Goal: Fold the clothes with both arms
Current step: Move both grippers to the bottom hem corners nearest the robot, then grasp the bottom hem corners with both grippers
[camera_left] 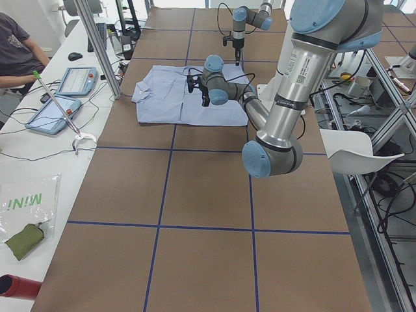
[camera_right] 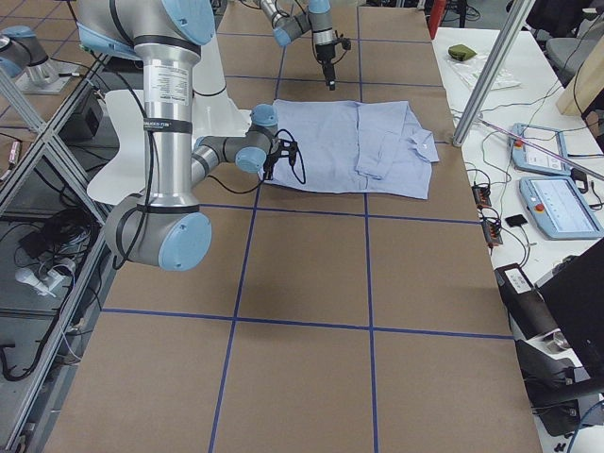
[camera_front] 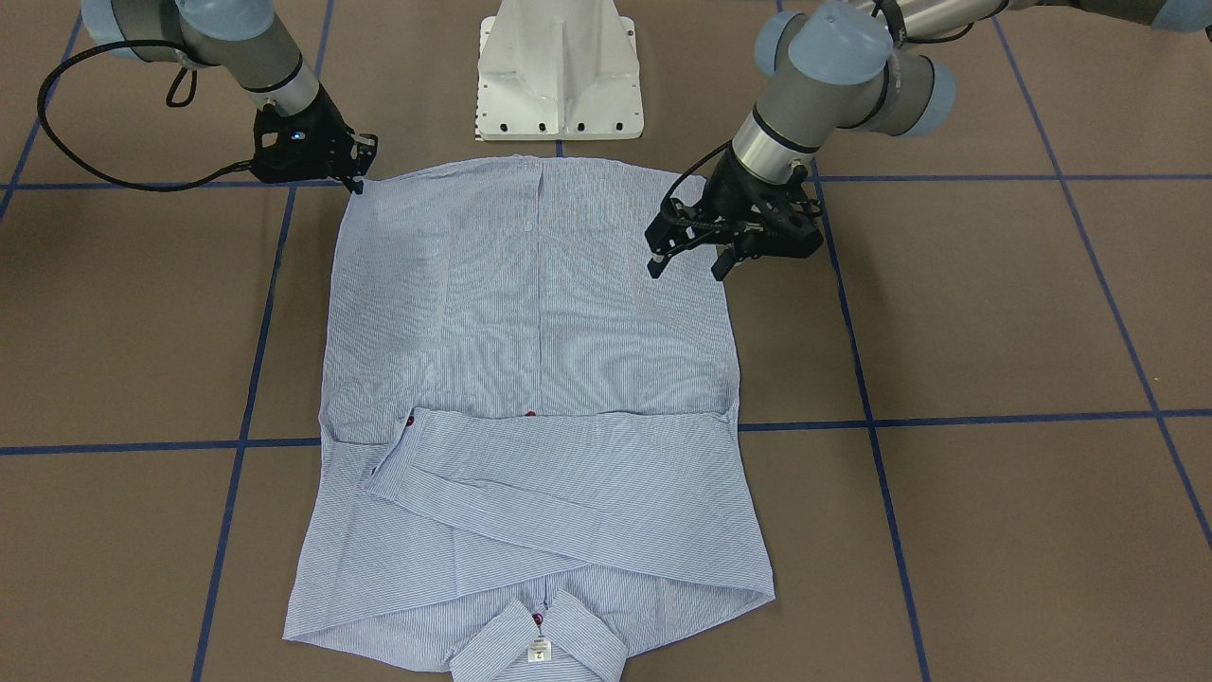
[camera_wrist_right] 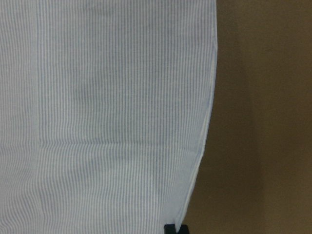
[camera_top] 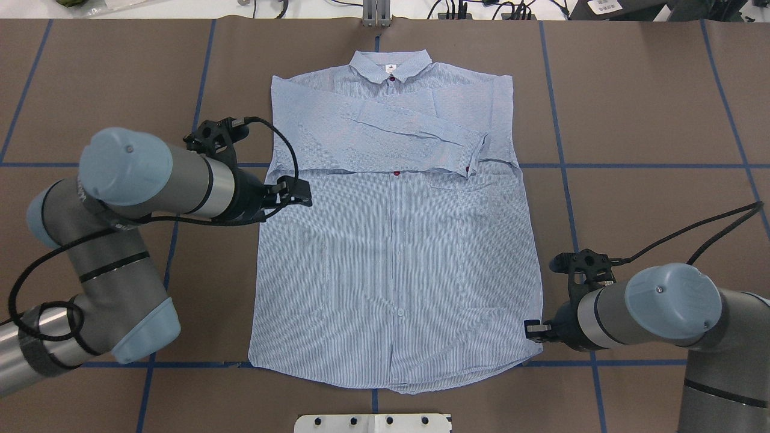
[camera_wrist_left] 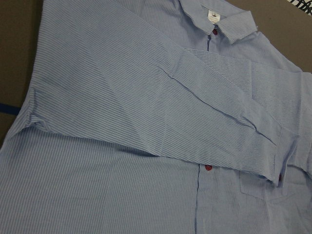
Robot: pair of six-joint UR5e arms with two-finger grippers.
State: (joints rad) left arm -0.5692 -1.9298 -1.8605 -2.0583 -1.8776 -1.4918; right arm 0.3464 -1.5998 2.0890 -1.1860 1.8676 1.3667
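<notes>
Two sleeves (camera_top: pixel 415 129) lie crossed on the shirt (camera_top: pixel 391 252), flat on the bench (camera_top: pixel 631 120). Its left hand (camera_front: pixel 688 265) hovers spread open over one side edge (likely about to pinch). The right hand (camera_front: pixel 358 175) meets the hem corner; whether it grips, I cannot tell.

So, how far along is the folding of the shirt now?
Done: both sleeves lie folded across the chest of the striped shirt. In hand: the right hand is at a bottom corner, grip unclear; the left hand is open over the opposite side edge, near the sleeves. Left: the body is flat and unfolded, hem not brought to the collar.
</notes>
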